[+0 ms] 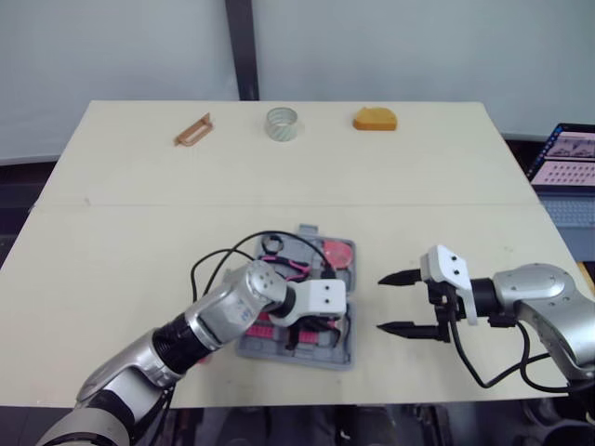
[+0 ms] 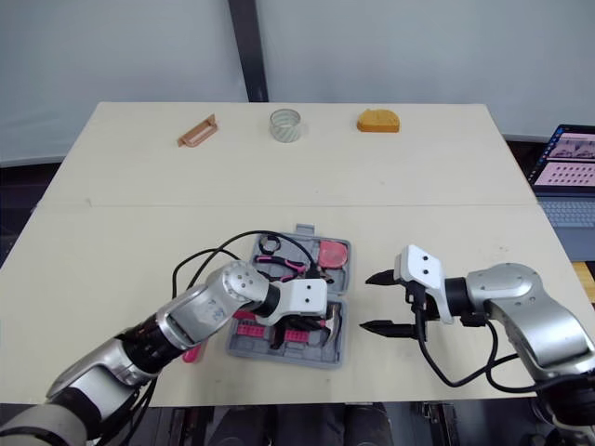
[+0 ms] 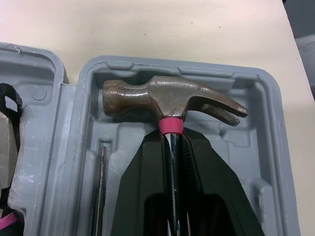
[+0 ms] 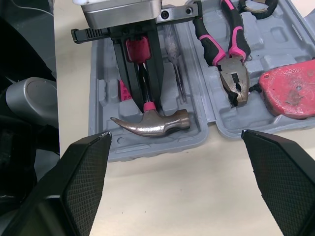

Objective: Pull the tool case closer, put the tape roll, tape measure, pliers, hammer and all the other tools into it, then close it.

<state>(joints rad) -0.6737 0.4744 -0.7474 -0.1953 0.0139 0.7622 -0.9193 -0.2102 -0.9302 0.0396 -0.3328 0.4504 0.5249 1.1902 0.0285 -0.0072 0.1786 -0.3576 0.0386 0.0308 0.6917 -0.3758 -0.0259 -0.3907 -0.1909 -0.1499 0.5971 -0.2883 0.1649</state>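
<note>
Grey moulded plastic tool case (image 4: pixel 102 93) is lying open near the front edge of the pale wooden desk (image 1: pixel 418 186). The claw hammer with a dull, scuffed steel head, pink collar and glossy black shaft (image 3: pixel 167 101) sits in its shaped recess. The left gripper (image 3: pixel 172 147) is clamped on that shaft just below the head. The right gripper (image 1: pixel 381 303) hovers just right of the case, fingers spread wide.

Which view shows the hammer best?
Left wrist view: the steel claw hammer with pink collar sits large in the grey case. Right wrist view shows it smaller, held by the left gripper, which mostly covers it in the eye views.
</note>
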